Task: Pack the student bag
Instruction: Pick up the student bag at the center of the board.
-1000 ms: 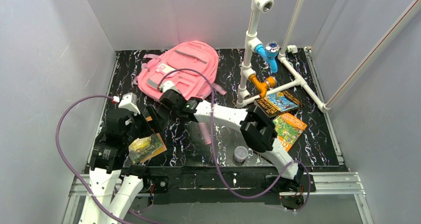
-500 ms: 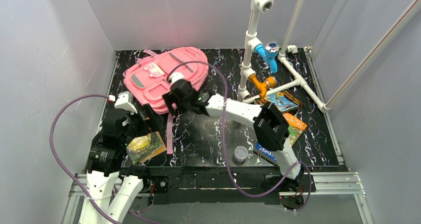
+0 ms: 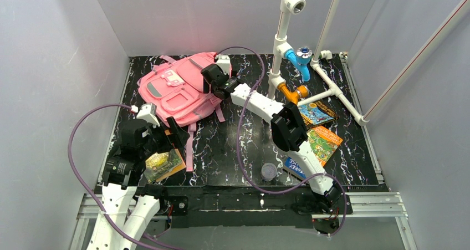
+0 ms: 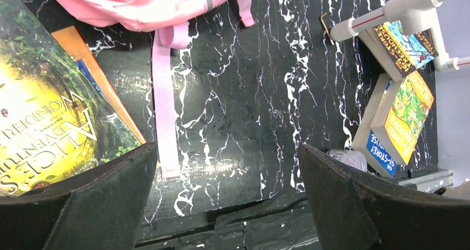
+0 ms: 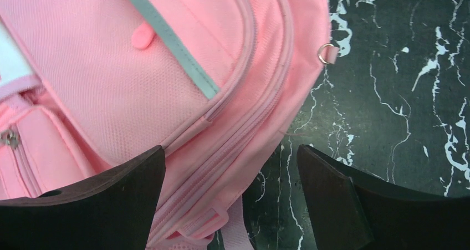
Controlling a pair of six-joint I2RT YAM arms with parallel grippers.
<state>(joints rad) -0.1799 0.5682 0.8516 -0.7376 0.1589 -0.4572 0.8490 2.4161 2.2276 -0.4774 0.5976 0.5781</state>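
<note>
Currently the right pincer [image 5: 230,153] hangs wide over the student bag [image 3: 177,92], lying flat at the bench's [image 3: 244,144] far left; left pincer [image 4: 228,150] wide too. I'd seek the zip seam's [image 5: 260,125] pull first — not the strap [image 4: 163,122].

A black desk [image 3: 221,144] veined with white stands enclosed by 3 plain grey walls [image 3: 50,67] under even light. A white pipe frame [image 3: 284,25] rises at the back right; a metal rail [image 3: 366,197] edges the front.
</note>
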